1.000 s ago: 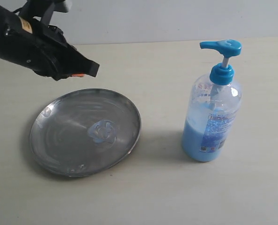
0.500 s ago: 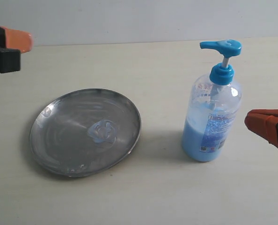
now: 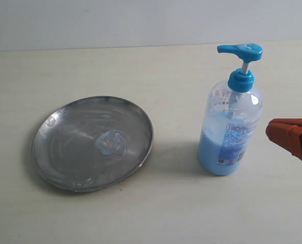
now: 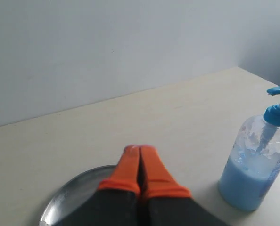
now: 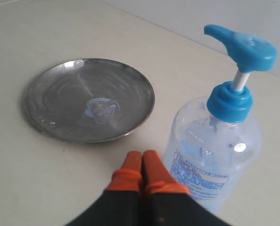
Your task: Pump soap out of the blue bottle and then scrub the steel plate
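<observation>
Item: blue bottle (image 3: 231, 132); upright on table (image 3: 166, 213), right of steel plate (image 3: 64, 152), apart from it; under half full, so probably light and tippy; clear wall likely slippery; press pump head (image 3: 241, 50) from above (steady body if it rocks). Soap (image 3: 110, 142) blob at plate centre. Right gripper (image 5: 139, 157) closed, empty, just beside bottle; left gripper (image 4: 139, 151) closed, empty.

surface: pale table (image 3: 156, 71) | on it: steel plate (image 3: 64, 152), blue bottle (image 3: 231, 133) standing upright | plate and bottle apart
</observation>
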Available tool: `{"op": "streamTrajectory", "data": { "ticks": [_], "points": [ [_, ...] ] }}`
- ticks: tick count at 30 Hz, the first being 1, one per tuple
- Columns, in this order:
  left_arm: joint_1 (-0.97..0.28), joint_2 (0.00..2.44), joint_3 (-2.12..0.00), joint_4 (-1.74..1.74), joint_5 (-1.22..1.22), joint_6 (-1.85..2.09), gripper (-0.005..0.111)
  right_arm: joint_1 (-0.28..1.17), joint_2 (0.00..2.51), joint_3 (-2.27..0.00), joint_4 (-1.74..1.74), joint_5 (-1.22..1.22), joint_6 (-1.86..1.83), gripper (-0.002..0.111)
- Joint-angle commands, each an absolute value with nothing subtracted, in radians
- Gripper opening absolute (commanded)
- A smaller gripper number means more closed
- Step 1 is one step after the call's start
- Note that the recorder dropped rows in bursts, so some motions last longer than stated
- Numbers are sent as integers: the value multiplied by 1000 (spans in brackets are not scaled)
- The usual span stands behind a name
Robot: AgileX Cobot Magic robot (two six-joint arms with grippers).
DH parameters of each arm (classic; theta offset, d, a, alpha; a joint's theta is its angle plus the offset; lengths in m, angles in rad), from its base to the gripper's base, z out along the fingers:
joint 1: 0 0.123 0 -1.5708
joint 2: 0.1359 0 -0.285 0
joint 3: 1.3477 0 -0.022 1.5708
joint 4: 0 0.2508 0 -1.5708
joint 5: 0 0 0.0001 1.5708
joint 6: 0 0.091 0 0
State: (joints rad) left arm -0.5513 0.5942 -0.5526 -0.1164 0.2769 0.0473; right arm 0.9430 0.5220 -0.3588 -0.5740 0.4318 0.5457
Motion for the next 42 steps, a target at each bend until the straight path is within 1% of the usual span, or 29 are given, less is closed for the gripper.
{"op": "streamTrajectory", "data": {
  "ticks": [1,13,39,42],
  "points": [
    [-547,515,-503,-116,226,49,0,941,525,-356,-578,420,545,0],
    [-547,398,-477,-114,195,50,0,941,525,-356,-574,420,543,0],
    [-547,394,-475,-111,197,51,0,941,525,-356,-576,420,545,0],
    [-522,384,-475,-111,198,51,0,941,525,-356,-576,420,547,0]
  ]
}}
